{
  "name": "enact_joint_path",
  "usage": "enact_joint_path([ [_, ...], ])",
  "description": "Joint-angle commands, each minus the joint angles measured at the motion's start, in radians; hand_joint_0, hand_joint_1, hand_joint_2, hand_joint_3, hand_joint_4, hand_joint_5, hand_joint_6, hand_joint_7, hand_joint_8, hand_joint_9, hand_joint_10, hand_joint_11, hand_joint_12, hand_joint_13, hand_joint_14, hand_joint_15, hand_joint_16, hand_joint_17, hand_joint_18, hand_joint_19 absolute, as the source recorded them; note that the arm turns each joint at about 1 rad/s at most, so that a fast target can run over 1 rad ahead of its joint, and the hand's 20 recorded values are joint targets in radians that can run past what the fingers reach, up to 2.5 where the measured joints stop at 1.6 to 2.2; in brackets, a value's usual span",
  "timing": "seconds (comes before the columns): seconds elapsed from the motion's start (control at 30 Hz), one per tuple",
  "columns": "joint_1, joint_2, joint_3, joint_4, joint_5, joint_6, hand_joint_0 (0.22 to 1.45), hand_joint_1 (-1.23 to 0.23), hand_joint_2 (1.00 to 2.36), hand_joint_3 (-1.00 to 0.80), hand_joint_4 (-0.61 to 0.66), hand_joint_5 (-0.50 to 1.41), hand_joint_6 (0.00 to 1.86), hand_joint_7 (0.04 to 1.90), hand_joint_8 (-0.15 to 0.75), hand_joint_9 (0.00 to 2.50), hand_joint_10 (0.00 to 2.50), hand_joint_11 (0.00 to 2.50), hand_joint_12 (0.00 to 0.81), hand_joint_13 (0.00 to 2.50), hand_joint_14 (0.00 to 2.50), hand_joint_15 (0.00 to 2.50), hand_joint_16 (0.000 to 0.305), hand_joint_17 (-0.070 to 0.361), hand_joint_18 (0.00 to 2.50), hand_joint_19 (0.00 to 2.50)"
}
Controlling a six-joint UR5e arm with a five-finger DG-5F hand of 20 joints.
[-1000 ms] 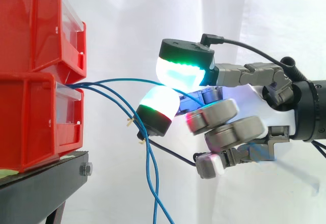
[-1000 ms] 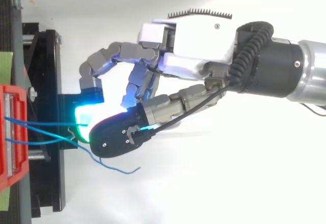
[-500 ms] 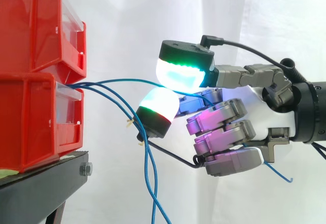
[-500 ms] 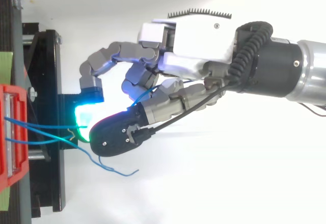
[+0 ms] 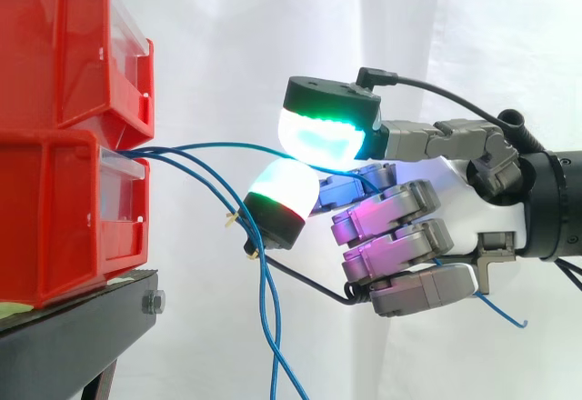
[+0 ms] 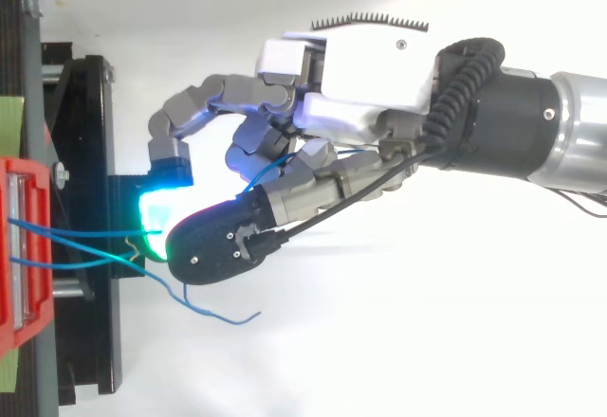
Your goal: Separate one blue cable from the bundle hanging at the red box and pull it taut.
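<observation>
The two stacked red plastic bins (image 5: 64, 218) sit on a black metal stand (image 5: 82, 327), and thin wires leave the front of the lower bin. The grey-and-white robot hand (image 5: 450, 168) is level with that opening, well apart from the bins.

One thin blue cable (image 5: 218, 144) runs apart from the drooping bundle of blue cables (image 5: 266, 327), which hangs past the stand's edge. The fingers are clamped on this cable. Two glowing pads (image 5: 318, 132) pinch it, and the others curl over the strand behind them. Its free end (image 5: 505, 314) pokes out below the palm.

Separation and grip therefore look done. The strand runs from bin to pads in a shallow arc, not a straight line, so drawing it taut seems to be what is left.

The bins are glossy, hard, moulded plastic with clear front plates. The stand is matte and square-edged, with a bolt in its side. The hand is built of rounded grey links, and its pads are thick translucent domes on black caps. The cables are smooth-sheathed and springy, holding their curves. A small pale tie (image 5: 234, 219) appears to gather the hanging strands.
</observation>
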Motion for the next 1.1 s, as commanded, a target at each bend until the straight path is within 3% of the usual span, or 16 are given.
enact_joint_path([
  [0.0,0.000,-0.001,-0.020,0.003,-0.002,0.000,0.66,-0.78,1.02,-0.02,0.05,-0.17,0.84,1.11,0.319,1.04,1.79,1.45,0.393,0.98,2.50,1.42,0.045,0.101,1.51,1.46],
  [0.07,0.001,-0.001,-0.074,0.040,-0.005,0.002,0.66,-0.78,1.02,-0.02,0.05,-0.17,0.84,1.11,0.313,1.04,1.79,1.47,0.393,0.98,2.50,1.43,0.046,0.104,1.51,1.46],
  [0.17,0.003,-0.001,-0.101,0.128,-0.001,0.003,0.66,-0.78,1.02,-0.02,0.06,-0.17,0.84,1.11,0.318,1.04,1.79,1.47,0.397,0.99,2.50,1.44,0.046,0.103,1.51,1.46],
  [0.3,0.004,-0.001,-0.114,0.169,0.001,-0.001,0.66,-0.77,1.02,-0.01,0.05,-0.17,0.84,1.11,0.315,1.04,1.81,1.46,0.394,0.98,2.50,1.44,0.046,0.103,1.51,1.46],
  [0.67,0.004,-0.001,-0.114,0.152,-0.002,-0.086,0.66,-0.77,1.02,-0.01,0.05,-0.17,0.84,1.11,0.316,1.04,1.83,1.45,0.398,0.99,2.50,1.42,0.047,0.106,1.52,1.45],
  [1.07,0.004,-0.001,-0.114,0.152,-0.002,-0.101,0.66,-0.77,1.02,-0.01,0.05,-0.17,0.84,1.11,0.316,1.04,1.83,1.46,0.396,0.99,2.50,1.45,0.047,0.105,1.52,1.44],
])
